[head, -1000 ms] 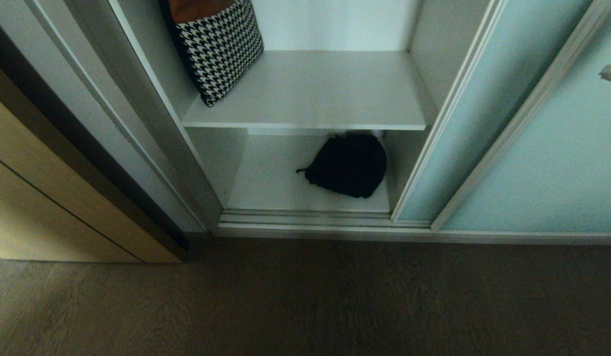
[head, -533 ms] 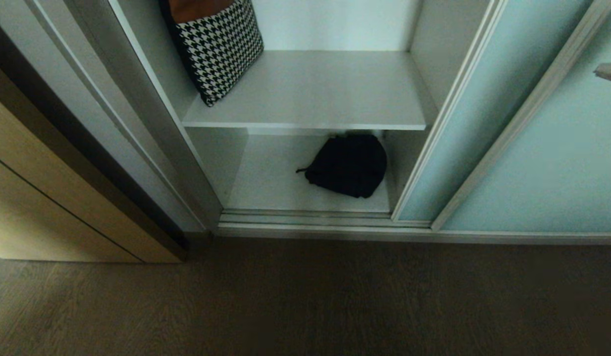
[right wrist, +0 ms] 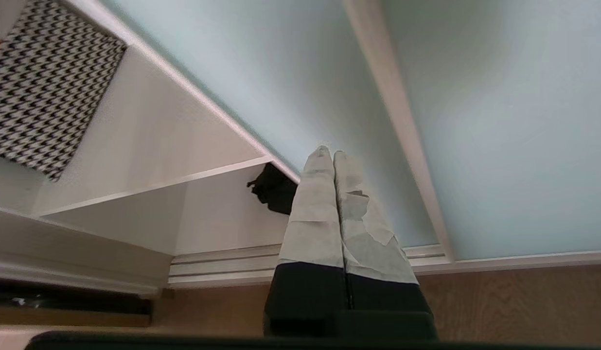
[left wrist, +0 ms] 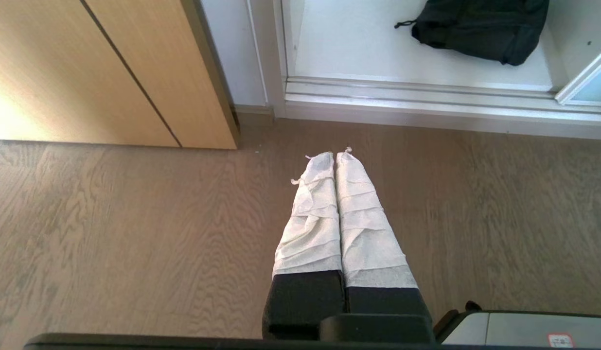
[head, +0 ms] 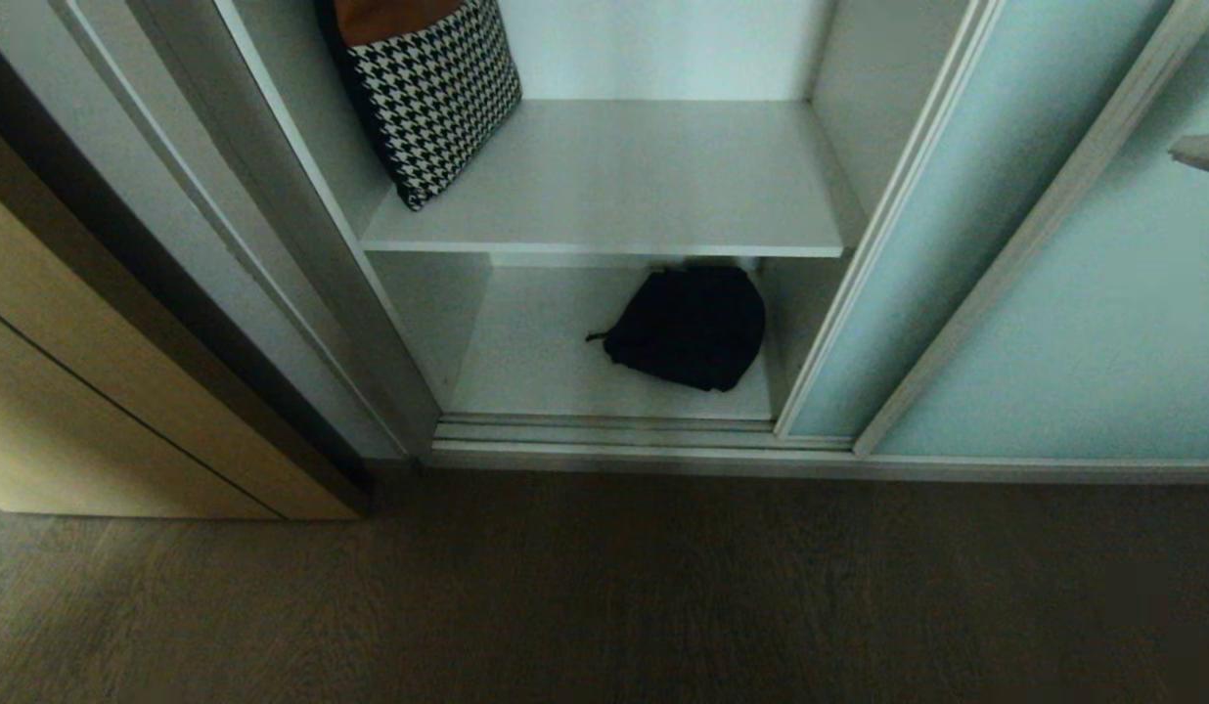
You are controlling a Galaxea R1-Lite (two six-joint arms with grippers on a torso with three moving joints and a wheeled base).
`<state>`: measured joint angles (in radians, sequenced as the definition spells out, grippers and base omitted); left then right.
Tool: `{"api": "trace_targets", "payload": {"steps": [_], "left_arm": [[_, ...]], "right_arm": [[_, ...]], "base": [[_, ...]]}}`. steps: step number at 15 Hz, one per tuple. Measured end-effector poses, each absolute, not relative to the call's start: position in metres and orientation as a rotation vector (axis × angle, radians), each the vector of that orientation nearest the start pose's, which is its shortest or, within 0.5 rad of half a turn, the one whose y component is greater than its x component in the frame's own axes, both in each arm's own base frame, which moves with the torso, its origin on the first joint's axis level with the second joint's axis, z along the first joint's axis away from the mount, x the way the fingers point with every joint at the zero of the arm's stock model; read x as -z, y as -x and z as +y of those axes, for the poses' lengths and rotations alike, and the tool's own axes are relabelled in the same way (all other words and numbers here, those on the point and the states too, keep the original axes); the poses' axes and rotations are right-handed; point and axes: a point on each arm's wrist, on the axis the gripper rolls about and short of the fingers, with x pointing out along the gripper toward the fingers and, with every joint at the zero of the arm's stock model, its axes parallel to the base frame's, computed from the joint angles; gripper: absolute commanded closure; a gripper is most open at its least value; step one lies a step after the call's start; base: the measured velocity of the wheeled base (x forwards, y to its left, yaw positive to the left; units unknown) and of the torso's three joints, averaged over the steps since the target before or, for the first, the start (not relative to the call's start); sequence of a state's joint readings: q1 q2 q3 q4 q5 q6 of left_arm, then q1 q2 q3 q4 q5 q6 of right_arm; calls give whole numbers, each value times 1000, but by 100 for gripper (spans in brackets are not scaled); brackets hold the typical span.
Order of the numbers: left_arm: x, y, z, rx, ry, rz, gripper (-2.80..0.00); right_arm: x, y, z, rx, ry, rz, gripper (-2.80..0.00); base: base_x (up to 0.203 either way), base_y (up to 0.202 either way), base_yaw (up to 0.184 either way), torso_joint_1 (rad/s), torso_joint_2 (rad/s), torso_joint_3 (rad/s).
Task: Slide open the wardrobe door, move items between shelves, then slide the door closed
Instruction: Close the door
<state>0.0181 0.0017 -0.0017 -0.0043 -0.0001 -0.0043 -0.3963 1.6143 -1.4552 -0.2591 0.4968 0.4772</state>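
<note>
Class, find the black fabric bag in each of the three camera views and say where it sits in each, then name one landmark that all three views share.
Head view: black bag on the bottom shelf, centre, below the upper shelf.
Left wrist view: bag at the top right, on that shelf.
Right wrist view: bag mid-frame, partly hidden behind the right gripper.
Shared landmark: the silver door track.

Both pincers closed: right pincer (right wrist: 333, 154) raised, left pincer (left wrist: 335, 156) low.
</note>
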Motion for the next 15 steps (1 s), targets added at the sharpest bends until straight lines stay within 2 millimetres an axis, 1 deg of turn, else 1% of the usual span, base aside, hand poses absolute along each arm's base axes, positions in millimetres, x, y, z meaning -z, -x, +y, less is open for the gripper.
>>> {"api": "trace_targets", "payload": {"steps": [5, 15], "left_arm": [[-76, 23, 0, -18, 4, -4, 0], [-76, 23, 0, -18, 4, -4, 0]], "right_arm": [[-353, -289, -114, -103, -438, -64, 0], [-340, -320, -115, -81, -449, -42, 0]], "base": [[0, 0, 0, 0, 0, 0], [0, 0, 0, 0, 0, 0]]}}
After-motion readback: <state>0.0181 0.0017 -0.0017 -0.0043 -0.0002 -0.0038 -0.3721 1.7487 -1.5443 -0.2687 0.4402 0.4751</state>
